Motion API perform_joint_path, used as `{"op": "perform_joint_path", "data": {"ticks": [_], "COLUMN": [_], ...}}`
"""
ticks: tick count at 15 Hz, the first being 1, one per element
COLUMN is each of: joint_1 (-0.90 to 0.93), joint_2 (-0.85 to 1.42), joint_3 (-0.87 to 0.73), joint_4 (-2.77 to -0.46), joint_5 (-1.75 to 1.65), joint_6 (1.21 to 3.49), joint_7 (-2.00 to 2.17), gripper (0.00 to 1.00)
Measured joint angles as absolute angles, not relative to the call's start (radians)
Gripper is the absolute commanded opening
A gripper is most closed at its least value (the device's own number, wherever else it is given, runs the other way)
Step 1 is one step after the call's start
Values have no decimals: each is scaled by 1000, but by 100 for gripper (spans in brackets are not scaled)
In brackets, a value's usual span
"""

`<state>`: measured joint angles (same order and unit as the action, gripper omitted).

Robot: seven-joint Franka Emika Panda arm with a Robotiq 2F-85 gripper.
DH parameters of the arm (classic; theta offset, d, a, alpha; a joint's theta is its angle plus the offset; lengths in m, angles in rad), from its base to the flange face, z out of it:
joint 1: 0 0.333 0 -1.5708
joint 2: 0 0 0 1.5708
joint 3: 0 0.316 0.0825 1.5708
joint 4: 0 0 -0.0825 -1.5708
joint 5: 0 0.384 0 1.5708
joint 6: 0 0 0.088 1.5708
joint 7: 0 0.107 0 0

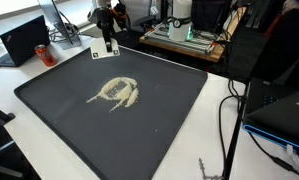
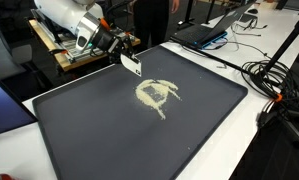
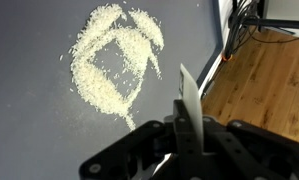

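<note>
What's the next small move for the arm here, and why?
Probably ease the tool, shut on the thin white card, toward the ring of white rice grains: the card is by the dark grey mat edge, apart from the grains.

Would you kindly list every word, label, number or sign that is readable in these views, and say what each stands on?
None can be read.
The white card in the shut claw looks blank.
The black mat and the white grains on it bear no print.
Any mark on the laptop lid is too small to tell.
</note>
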<state>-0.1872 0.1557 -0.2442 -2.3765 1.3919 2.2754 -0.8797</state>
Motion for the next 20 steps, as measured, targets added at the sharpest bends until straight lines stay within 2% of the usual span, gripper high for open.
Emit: {"op": "perform_joint_path", "data": {"ticks": [20], "joint_1": [-74], "joint_2": [86], "joint_3": [-104], "joint_4": [-2385], "joint_5": [756], "joint_6": [2717], "joint_7": [-847], "gripper": [1]}}
